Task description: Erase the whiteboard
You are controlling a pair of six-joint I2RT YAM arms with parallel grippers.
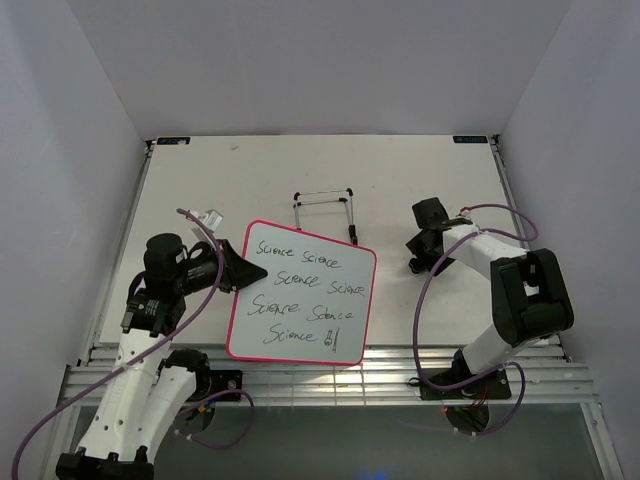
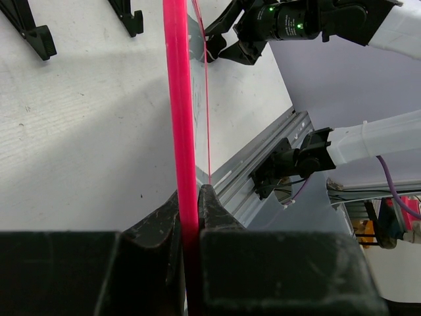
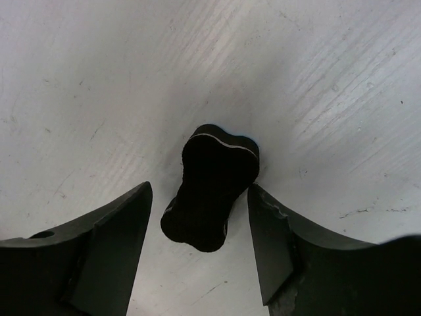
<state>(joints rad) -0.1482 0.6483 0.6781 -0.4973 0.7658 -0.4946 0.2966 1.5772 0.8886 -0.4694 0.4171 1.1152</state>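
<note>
The whiteboard (image 1: 300, 305), pink-framed with black "Science" words across it, is held up left of centre above the table. My left gripper (image 1: 238, 270) is shut on its left edge. In the left wrist view the pink frame (image 2: 177, 99) runs straight up from between the closed fingers (image 2: 210, 210). The small black bone-shaped eraser (image 3: 212, 187) lies flat on the table between the fingers of my right gripper (image 3: 199, 197). The right finger (image 3: 266, 230) is almost at the eraser and a gap remains on the left side. In the top view the right gripper (image 1: 418, 255) points down at the table, right of the board.
A thin wire easel stand (image 1: 325, 205) stands behind the board, with its black feet (image 2: 33, 29) showing in the left wrist view. A slotted metal rail (image 1: 400, 370) runs along the table's near edge. White walls enclose the left, right and back.
</note>
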